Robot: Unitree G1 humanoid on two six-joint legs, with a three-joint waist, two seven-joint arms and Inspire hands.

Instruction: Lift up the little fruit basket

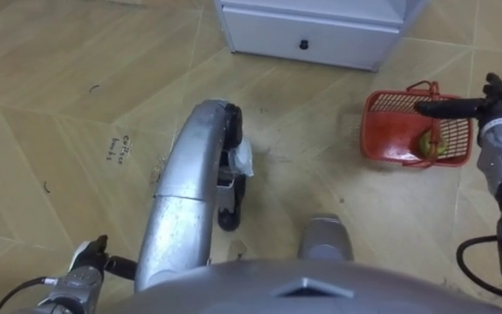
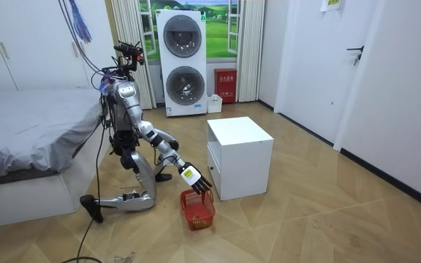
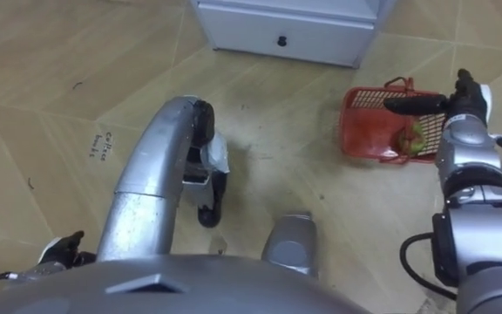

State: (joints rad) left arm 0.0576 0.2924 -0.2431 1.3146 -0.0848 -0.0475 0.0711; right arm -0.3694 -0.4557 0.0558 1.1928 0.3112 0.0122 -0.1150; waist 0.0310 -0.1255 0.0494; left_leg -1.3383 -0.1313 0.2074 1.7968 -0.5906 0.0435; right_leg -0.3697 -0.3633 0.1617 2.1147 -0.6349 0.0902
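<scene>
Task status: the pickup is not yet done. I read the red basket (image 1: 389,138) as resting on the floor (image 1: 42,70) at about 2 o'clock from the robot's body, with a white cabinet (image 1: 308,35) at 12 o'clock. A yellow-green fruit (image 1: 432,145) lies toward the basket's 4 o'clock corner. In the room view the robot kneels on one knee between the bed (image 2: 28,124) and the cabinet, its right arm stretched down over the basket. The right robot hand (image 1: 493,106) is fully open. Its fingers (image 1: 443,109) are straight and point toward 12 o'clock, its thumb toward 9 o'clock across the basket's right part, just beside the handle (image 1: 425,85). It holds nothing, and I cannot tell whether it touches the rim. Remaining, in my judgement: curl the fingers round the handle, then lift. The left robot hand (image 1: 90,257) sits at 7 o'clock, well apart from the basket; it is fully open.
</scene>
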